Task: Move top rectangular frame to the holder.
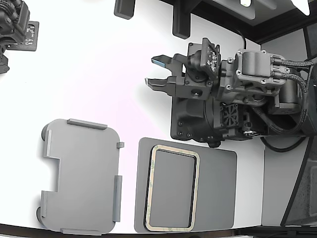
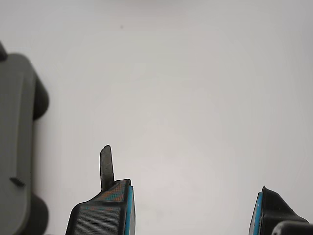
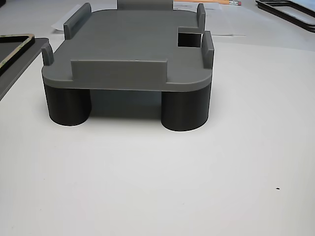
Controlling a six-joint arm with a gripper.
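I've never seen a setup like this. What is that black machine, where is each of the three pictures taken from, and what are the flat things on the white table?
The black machine is a robot arm ending in a gripper, seen from above in the exterior view. Its jaws stand open and hold nothing. The wrist view comes from a camera on the arm, looking past the fingertips at the bare white table. The other view sits low, beside the holder. That holder is a light grey plate with raised tabs on round feet. On the exterior view's right of it lies a darker flat plate, and on that rests the thin tan rectangular frame.
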